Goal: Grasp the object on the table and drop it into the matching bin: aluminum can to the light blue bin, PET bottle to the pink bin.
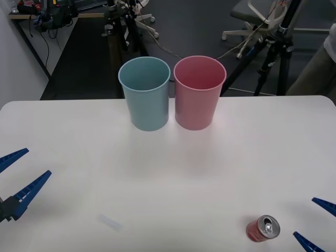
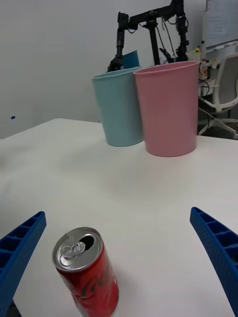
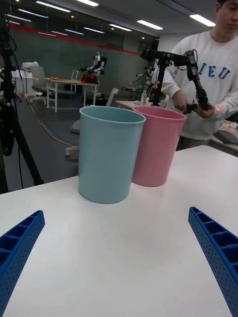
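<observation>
A small red aluminum can point(image 1: 263, 229) point(image 2: 88, 278) with a silver top stands upright near the front right of the white table point(image 1: 168, 173). My right gripper point(image 1: 316, 222) point(image 2: 119, 257) is open at the table's front right edge, just right of the can, which sits close to one finger. At the far middle of the table stand the light blue bin point(image 1: 145, 93) point(image 2: 118, 107) point(image 3: 108, 153) and, touching its right side, the pink bin point(image 1: 198, 92) point(image 2: 167, 108) point(image 3: 156, 144). My left gripper point(image 1: 16, 176) point(image 3: 119, 262) is open at the front left edge, holding nothing.
A faint pale smudge point(image 1: 111, 222) lies on the tabletop at the front left. Behind the table are tripods point(image 1: 278, 47), cables and an office chair point(image 1: 262, 16). Wide bare tabletop lies between the can and the bins.
</observation>
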Available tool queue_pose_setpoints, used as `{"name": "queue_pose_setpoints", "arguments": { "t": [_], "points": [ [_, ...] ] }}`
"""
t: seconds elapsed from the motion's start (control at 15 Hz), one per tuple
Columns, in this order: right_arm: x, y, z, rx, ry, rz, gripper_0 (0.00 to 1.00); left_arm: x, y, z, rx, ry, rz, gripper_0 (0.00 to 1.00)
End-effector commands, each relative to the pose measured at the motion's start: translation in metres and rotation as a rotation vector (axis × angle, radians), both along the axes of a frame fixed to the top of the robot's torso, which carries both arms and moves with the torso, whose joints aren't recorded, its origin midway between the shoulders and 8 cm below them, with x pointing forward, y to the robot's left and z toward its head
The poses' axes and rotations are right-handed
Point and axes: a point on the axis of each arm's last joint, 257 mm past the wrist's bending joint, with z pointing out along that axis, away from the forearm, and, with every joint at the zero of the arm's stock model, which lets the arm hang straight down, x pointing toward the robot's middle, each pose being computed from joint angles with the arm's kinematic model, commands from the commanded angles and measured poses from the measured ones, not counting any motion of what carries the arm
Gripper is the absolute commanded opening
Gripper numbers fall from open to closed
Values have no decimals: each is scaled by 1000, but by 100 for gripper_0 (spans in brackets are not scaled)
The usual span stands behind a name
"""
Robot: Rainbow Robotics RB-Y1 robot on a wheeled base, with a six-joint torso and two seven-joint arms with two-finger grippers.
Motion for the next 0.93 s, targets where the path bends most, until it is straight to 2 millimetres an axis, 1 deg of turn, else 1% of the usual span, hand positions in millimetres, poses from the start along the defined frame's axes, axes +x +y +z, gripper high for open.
{"name": "queue_pose_setpoints", "arguments": {
  "t": [0.07, 0.2, 0.33, 0.47, 0.6, 0.73, 0.93],
  "points": [
    [-18, -3, -20, -27, -23, 26, 100, 0, 0, 0, 0, 0, 0, 100],
    [-28, -7, -33, -58, -34, 31, 100, 0, 0, 0, 0, 0, 0, 100],
    [-32, -11, -46, -94, -49, 13, 100, 0, 0, 0, 0, 0, 0, 100],
    [-34, -10, -59, -128, -68, 9, 100, 0, 0, 0, 0, 0, 0, 100],
    [-35, -2, -68, -138, -81, 20, 100, 0, 0, 0, 0, 0, 0, 100],
    [-35, 12, -76, -148, -89, 48, 100, 0, 0, 0, 0, 0, 0, 100],
    [-31, 29, -87, -143, -74, 60, 100, 0, 0, 0, 0, 0, 0, 100]
  ]
}}
